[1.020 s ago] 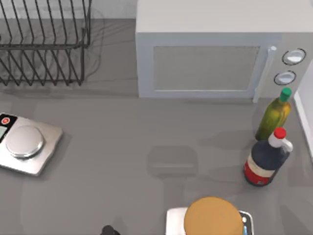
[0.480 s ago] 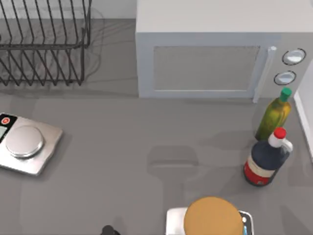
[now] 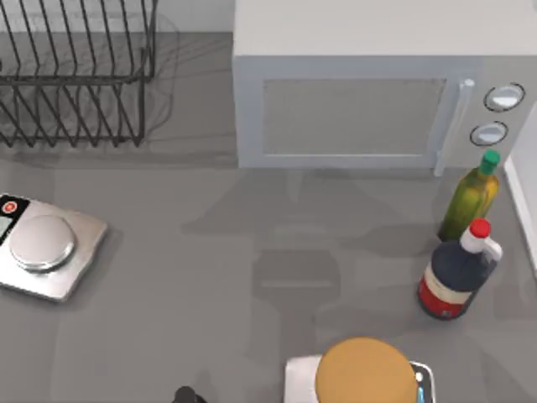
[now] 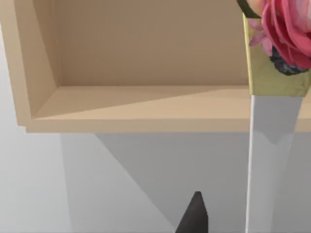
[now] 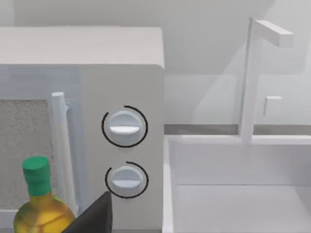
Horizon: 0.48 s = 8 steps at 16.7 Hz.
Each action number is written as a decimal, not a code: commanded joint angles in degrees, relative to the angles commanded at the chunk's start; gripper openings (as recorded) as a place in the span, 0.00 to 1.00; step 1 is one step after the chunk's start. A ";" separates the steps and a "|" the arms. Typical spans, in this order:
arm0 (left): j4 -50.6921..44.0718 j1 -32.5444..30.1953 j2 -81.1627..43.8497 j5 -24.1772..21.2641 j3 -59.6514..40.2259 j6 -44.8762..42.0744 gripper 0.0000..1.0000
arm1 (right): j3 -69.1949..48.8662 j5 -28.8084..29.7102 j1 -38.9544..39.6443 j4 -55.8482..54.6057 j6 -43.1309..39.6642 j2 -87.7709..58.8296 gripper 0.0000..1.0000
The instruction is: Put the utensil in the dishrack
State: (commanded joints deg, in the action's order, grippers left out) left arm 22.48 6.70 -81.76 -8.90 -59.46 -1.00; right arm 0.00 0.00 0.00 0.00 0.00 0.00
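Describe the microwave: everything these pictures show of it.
The microwave is a pale grey box standing upright at the back of the table, right of the black wire dishrack. Its door is shut, with a speckled grey window, a white vertical bar handle and two round dials stacked on the right. An olive oil bottle with a green cap stands just in front of its right end.

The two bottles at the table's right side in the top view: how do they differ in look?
The olive-green bottle is slim with a green cap; the dark bottle is wider and squat with a red cap on a white neck. The dark bottle carries a red label band low on its body; the olive-green bottle shows none. The olive-green bottle stands nearer the microwave. Both stand upright, close together.
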 joint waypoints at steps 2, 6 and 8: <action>9.24 -0.89 -6.73 0.91 1.95 -0.07 0.00 | 0.00 0.00 0.00 0.00 0.00 0.00 1.00; 21.97 -2.39 -16.41 2.41 5.40 0.01 0.00 | 0.00 0.00 0.00 0.00 0.00 0.00 1.00; 24.65 -2.80 -18.48 2.79 6.36 0.08 0.00 | 0.00 0.00 0.00 0.00 0.00 0.00 1.00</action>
State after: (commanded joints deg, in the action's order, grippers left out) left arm 47.13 3.90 -100.23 -6.12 -53.11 -0.92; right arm 0.00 0.00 0.00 0.00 0.00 0.00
